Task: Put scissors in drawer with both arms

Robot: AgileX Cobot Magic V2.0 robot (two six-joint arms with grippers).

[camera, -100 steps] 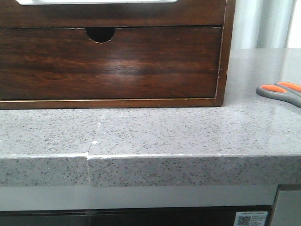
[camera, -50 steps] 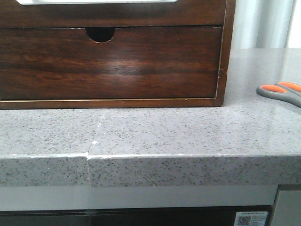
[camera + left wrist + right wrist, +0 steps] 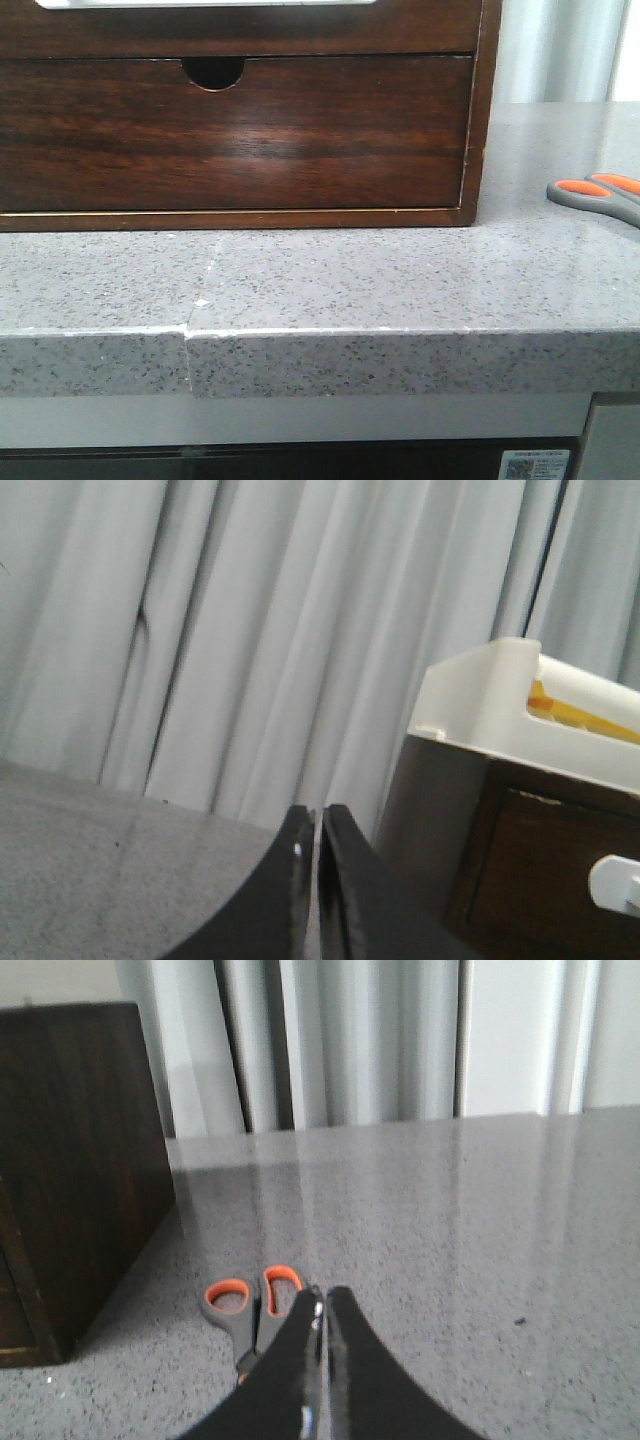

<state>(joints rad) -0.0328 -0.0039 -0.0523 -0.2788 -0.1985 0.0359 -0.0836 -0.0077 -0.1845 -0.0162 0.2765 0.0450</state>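
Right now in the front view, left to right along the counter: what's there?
Notched lower drawer → cabinet's right side frame → bare stretch of grey counter → scissors, cut off by the right edge.

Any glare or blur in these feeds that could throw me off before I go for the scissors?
Front view: a soft pale sheen on the lower notched drawer front; the scissors are cut off at the frame edge. Right wrist view: window light streaks the counter, scissors stay clear, the right gripper looks soft. Left wrist view: the left gripper and curtains are blurred.
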